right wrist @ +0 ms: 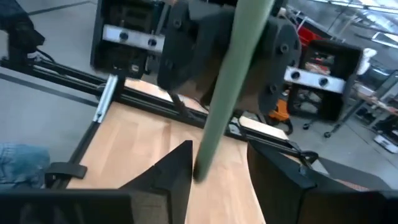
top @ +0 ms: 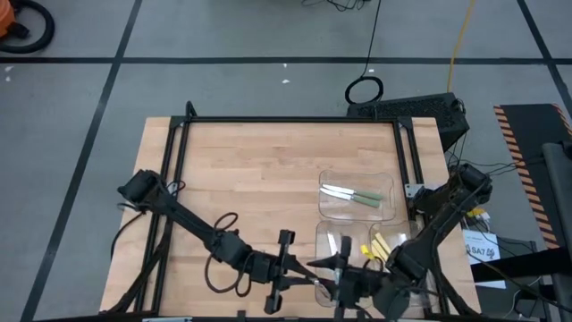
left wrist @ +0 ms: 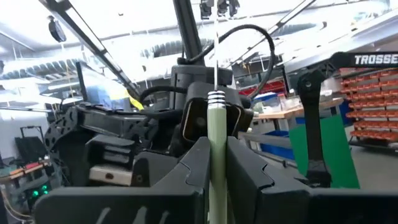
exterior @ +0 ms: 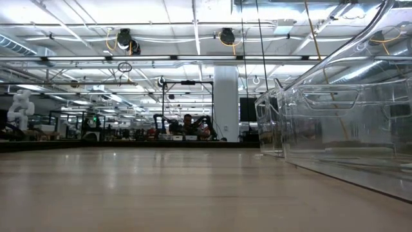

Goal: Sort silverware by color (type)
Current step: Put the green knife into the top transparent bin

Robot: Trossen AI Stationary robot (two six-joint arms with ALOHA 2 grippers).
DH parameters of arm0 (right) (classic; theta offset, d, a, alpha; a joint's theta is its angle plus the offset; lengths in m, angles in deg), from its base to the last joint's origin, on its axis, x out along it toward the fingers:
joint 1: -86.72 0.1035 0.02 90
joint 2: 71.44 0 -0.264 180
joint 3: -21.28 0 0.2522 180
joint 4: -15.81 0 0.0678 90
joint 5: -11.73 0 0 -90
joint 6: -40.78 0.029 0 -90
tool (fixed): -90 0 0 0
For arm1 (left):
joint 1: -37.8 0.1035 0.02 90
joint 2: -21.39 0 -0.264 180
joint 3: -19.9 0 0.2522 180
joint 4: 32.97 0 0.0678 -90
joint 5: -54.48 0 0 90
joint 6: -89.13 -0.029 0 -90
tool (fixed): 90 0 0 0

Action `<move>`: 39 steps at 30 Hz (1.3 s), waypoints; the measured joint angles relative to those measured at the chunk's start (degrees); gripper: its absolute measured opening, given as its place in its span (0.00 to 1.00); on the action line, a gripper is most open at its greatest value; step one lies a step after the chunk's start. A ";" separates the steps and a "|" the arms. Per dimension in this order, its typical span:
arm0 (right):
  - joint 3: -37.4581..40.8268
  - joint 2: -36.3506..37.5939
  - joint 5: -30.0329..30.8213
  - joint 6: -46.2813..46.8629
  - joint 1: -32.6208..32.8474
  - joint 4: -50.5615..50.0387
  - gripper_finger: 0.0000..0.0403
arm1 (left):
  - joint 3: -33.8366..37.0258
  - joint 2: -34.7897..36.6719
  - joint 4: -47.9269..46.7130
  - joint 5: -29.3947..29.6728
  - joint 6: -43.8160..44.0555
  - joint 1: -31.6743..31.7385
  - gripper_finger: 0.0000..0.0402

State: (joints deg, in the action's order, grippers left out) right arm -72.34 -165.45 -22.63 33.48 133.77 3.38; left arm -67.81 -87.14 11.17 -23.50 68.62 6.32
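Note:
Both grippers meet nose to nose over the table's near edge. My left gripper is shut on a green-handled utensil; its thin metal end sticks out beyond the fingers. My right gripper is open. Its fingers stand on either side of the handle's free end; whether they touch it I cannot tell. Two more green-handled utensils lie in the far clear tray, and yellow ones lie in a near tray. The low view shows neither gripper. My left gripper pinches the green handle between its two fingers, below the silver ringed collar. The fingers lie across the utensil. It is lifted clear of the table, with its metal end on one side of the fingers and its handle end on the other.
Three clear plastic trays sit at the table's right: a far one and two near ones; they also show at the right of the low view. Bare wood spreads to the left and middle. A black frame borders the table.

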 joint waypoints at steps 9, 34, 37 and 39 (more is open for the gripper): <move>0.00 0.00 -1.79 0.70 0.76 -0.30 0.23 | -0.51 -1.65 2.09 0.23 -1.51 -0.01 0.09; -0.02 9.32 2.93 23.33 3.37 -26.25 0.06 | -0.53 11.33 -40.02 23.05 12.27 -3.05 0.34; -0.08 12.44 0.06 29.66 0.67 -34.93 0.06 | -0.53 14.38 -47.21 23.22 15.84 -2.49 0.34; -0.06 14.42 -2.75 33.97 -1.56 -41.41 0.06 | -0.53 15.97 -50.97 23.25 16.24 -1.84 0.34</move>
State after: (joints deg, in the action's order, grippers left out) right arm -72.40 -151.03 -25.39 67.44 132.21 -38.03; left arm -68.34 -71.17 -39.79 -0.25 84.86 4.48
